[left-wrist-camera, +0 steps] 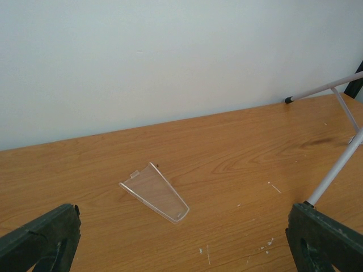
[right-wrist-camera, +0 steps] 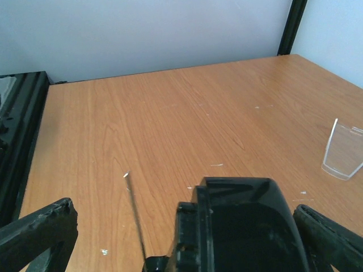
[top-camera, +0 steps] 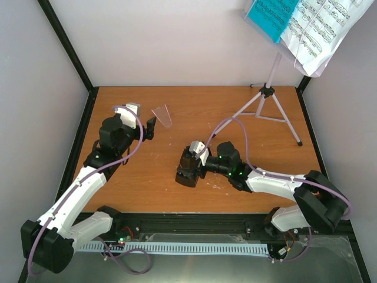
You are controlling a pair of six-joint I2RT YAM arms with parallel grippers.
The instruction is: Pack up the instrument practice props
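The small black metronome (top-camera: 187, 175) lies on the table mid-front, its clear cover off. In the right wrist view the metronome (right-wrist-camera: 241, 226) sits between the jaws of my open right gripper (right-wrist-camera: 181, 243), with a gap to the left finger; its thin pendulum rod (right-wrist-camera: 135, 215) sticks out. The clear cover (top-camera: 163, 115) lies just ahead of my open, empty left gripper (top-camera: 151, 127), and shows in the left wrist view (left-wrist-camera: 154, 192). The silver tripod stand (top-camera: 268, 103) stands at the back right. Its desk holds the teal folder (top-camera: 271, 17) and the white sheet music (top-camera: 323, 29).
Stand legs (left-wrist-camera: 334, 170) reach across the table right of the left gripper (left-wrist-camera: 181, 249). The clear cover (right-wrist-camera: 343, 150) shows far right in the right wrist view. White walls and black frame posts (top-camera: 65, 44) bound the table; a black rail (right-wrist-camera: 20, 130) runs along its near edge.
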